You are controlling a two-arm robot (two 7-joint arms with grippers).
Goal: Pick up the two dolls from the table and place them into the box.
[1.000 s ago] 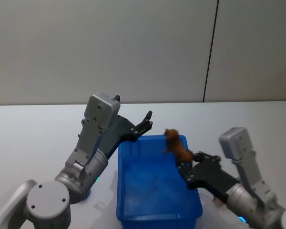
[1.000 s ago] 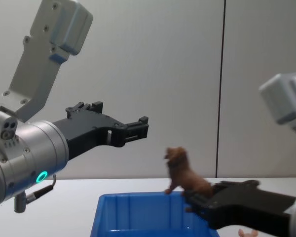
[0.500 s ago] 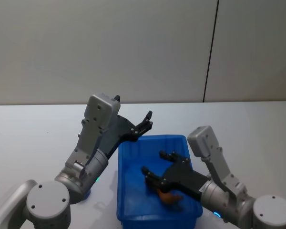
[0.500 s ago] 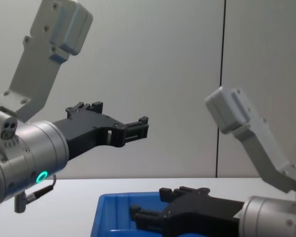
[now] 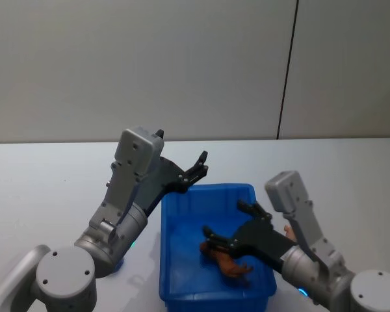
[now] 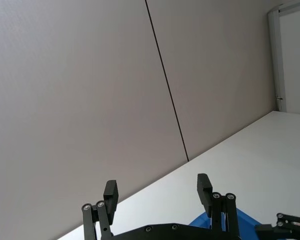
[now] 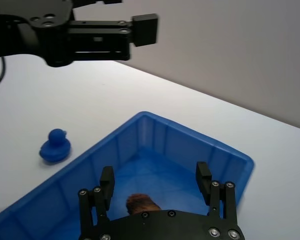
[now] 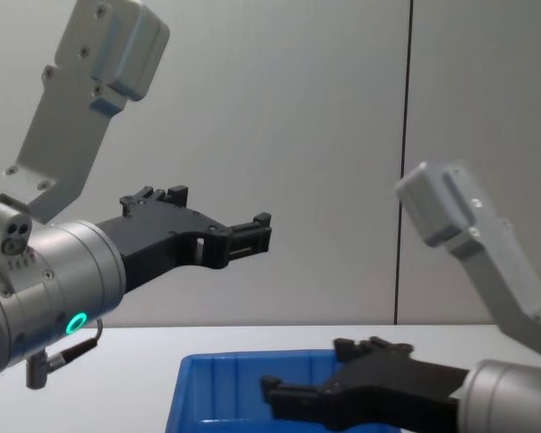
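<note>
Blue box (image 5: 171, 260) holds brown doll (image 5: 225, 261); right tool (image 5: 224, 219) wide above it; left tool (image 5: 203, 164) wide, raised near far rim.

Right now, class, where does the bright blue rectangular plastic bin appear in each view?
Head: bright blue plastic bin, bottom centre.
Left wrist: blue corner beside a fingertip.
Right wrist: beyond the right gripper.
Chest: bottom edge, centre.
Shared landmark: open left gripper above it.

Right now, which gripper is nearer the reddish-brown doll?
Right. The right gripper is open above the reddish-brown doll inside the box; the left gripper is raised by its far rim.
</note>
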